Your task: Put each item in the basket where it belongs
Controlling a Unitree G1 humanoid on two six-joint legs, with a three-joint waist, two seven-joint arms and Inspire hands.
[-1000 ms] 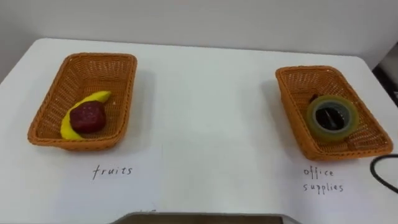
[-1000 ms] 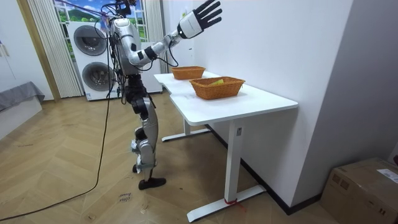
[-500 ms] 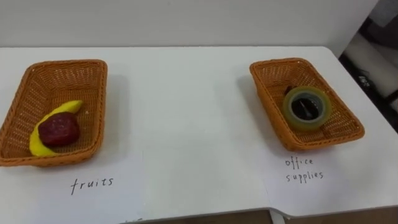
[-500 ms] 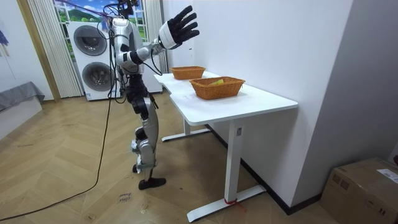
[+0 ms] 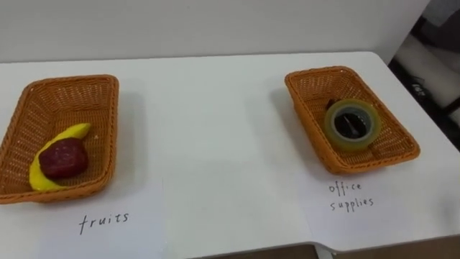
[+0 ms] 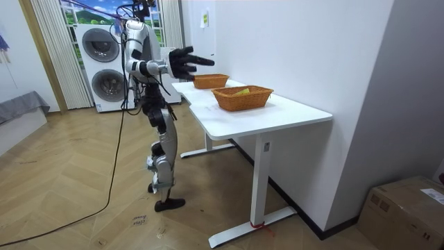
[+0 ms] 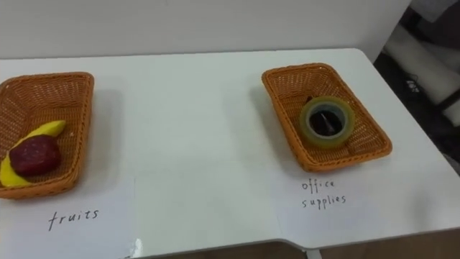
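Wicker baskets: two, orange-brown, well apart on the white table [image 5: 215, 137]. Fruit basket [image 5: 68, 101] at left of the eye view, office basket [image 5: 313, 90] at right.
Fruit basket contents: banana [image 5: 77, 134] lying on the diagonal, with a dark red fruit [image 5: 63, 158] resting on its middle, touching.
Office basket contents: tape roll [image 5: 331, 128], olive-yellow, lying in the middle of the basket. Small dark item [image 5: 332, 103] just behind it, too small to identify.
Labels: handwritten paper slip [image 5: 104, 223] on the table in front of each basket.
Table between baskets: bare white, no loose item seen.
Right hand [image 6: 180, 63]: held out level at chest height toward the table edge in the room view, fingers straight and spread, holding nothing.
Stance: upright at the table's long side, on the room view's left, facing the wall.
Change: one second ago the same hand was up at about head height and half a second ago lower. Now down at chest level. Eye view shifted as a whole over that second, which is the camera's own move. Basket contents unchanged.
Meaning for task: judged sorted, with fruit in one basket and tape in the other. Lowering arm reads as a withdrawal, not a new reach.
Caveat: near strip of the table lies outside the eye views, so not checked for stray items.
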